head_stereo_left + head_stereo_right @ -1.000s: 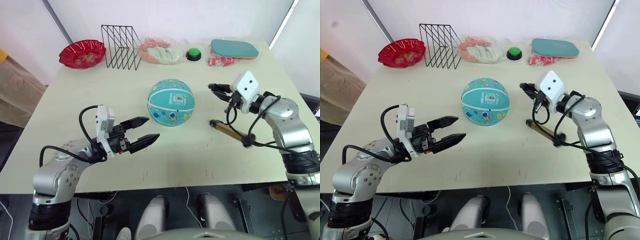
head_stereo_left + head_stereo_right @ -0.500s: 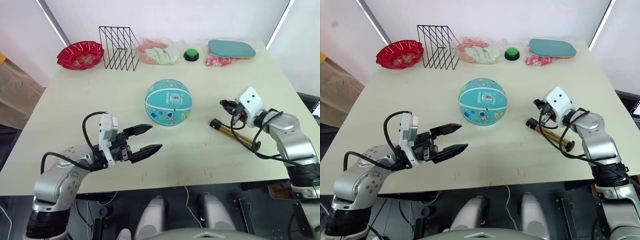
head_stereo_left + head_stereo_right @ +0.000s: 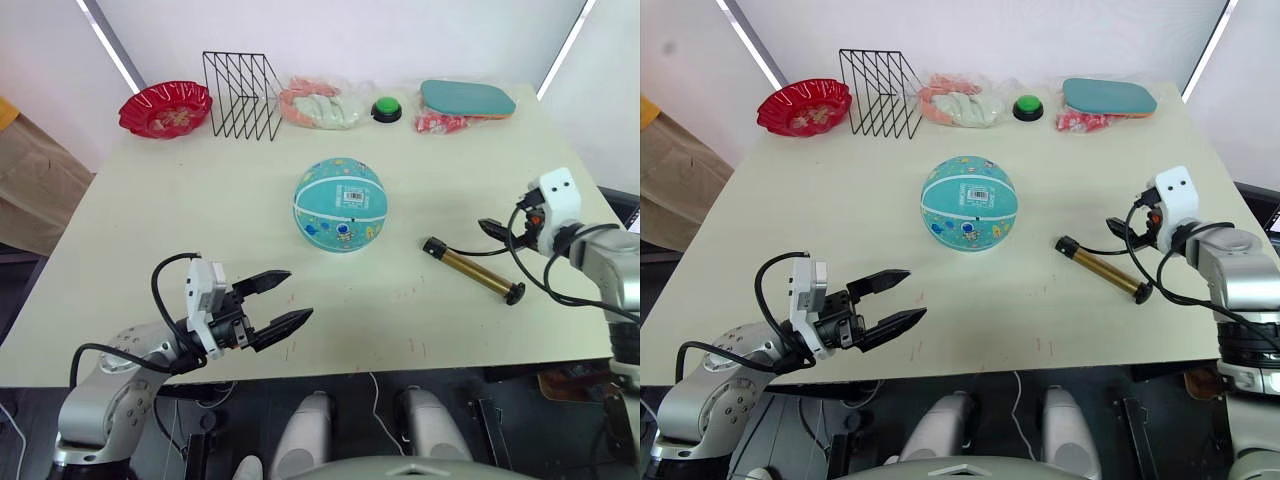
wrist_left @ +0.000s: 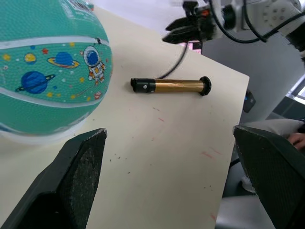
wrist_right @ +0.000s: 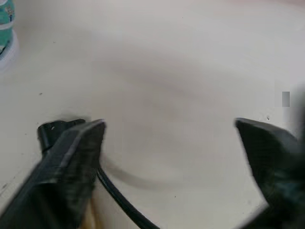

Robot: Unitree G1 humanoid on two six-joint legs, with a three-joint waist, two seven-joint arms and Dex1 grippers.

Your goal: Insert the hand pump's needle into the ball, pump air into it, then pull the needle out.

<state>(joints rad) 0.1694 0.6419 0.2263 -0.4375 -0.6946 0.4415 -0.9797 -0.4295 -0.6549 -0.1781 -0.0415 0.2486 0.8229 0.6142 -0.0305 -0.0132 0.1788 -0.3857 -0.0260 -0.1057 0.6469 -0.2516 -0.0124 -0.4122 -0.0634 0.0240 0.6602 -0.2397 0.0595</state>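
The teal ball (image 3: 340, 205) with white seams and a barcode label rests at the table's middle. To its right the gold hand pump (image 3: 470, 270) lies flat on the table, and its thin black hose (image 5: 119, 200) trails toward my right gripper (image 3: 495, 228). That gripper hovers open near the table's right edge, just beyond the pump, with nothing between its fingers. I cannot make out the needle. My left gripper (image 3: 290, 298) is open and empty near the front edge, well short of the ball (image 4: 43, 71).
Along the far edge stand a red bowl (image 3: 165, 105), a black wire rack (image 3: 240, 92), a plastic bag of pink and white items (image 3: 318, 103), a green button (image 3: 386, 108) and a teal paddle case (image 3: 468, 97).
My right gripper has opened and pulled back to the right, away from the ball, and now sits lower beside the pump. My left gripper has drawn back toward the front edge.
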